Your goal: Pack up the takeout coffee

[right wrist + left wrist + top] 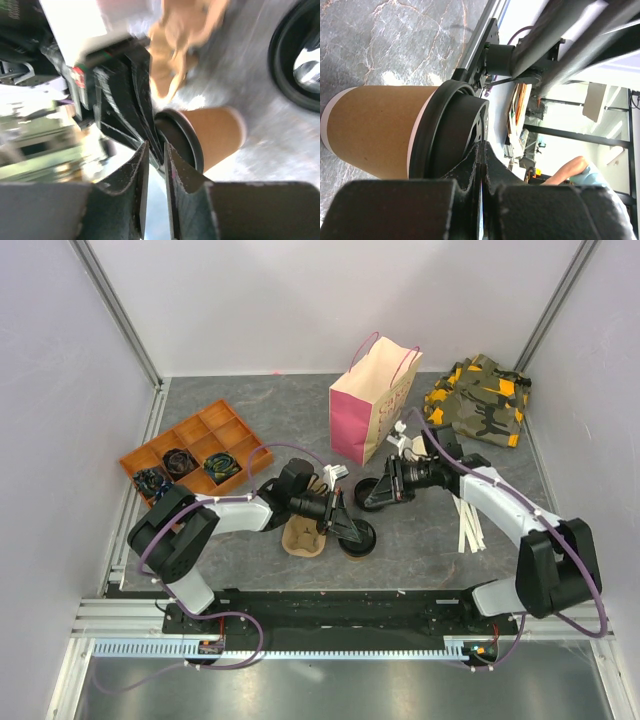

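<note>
Small tan-brown paper takeout cup with round black plastic lid (pixel 380 127) is standing upright on the grey table (pixel 250 410), right at the tips of the left fingers (pixel 495 167). Those fingers are sitting fully closed against the lid's rim; can't tell if they're nipping any of it. Right fingers (pixel 131 190) are hanging just beside the cup from the other side, parted a narrow crack, gripping nothing.

Lid's on, so capping looks done. Cup isn't packed yet: lifting and loading are remaining.

Tan moulded cardboard cup carrier (pixel 303 538) is lying just beside the left fingers. Pink-and-white paper bag with handles (pixel 372 415) is standing open-topped beyond the right fingers.

Both arms are crowding the cup, so room is looking tight. A black ring (pixel 300 65) is lying near the right fingers. Bag's rim and handles are looking like the snag edges.
</note>
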### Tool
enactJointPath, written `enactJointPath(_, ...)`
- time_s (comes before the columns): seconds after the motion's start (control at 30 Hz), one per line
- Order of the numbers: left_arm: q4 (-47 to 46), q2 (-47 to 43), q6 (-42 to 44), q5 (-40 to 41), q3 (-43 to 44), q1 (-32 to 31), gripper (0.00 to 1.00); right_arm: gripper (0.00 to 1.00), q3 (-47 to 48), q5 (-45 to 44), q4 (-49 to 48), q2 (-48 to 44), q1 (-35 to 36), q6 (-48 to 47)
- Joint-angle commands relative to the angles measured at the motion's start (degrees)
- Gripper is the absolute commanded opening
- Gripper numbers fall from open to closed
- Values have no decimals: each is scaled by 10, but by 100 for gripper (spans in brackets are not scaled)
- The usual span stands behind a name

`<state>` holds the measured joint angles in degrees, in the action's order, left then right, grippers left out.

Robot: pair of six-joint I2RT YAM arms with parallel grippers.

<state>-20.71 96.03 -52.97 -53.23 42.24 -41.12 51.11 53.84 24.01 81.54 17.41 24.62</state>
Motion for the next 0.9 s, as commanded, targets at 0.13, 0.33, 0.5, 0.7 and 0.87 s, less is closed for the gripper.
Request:
enactJointPath(0.13,117,27,69,103,-30,-2,2,25,98,-236,147,-58,102,-242)
enactJointPath(0.33,118,29,72,105,-28,-2,2,23,109,-310,165,-55,155,-285)
enactJointPath(0.5,119,35,72,103,-23,-2,2,22,105,-329,160,-35,179,-282)
enactJointPath(0.7,120,39,72,103,-22,-1,2,19,109,-337,147,-27,194,-277)
enactJointPath(0.87,120,43,72,104,-19,-2,2,15,120,-339,153,-24,202,-283)
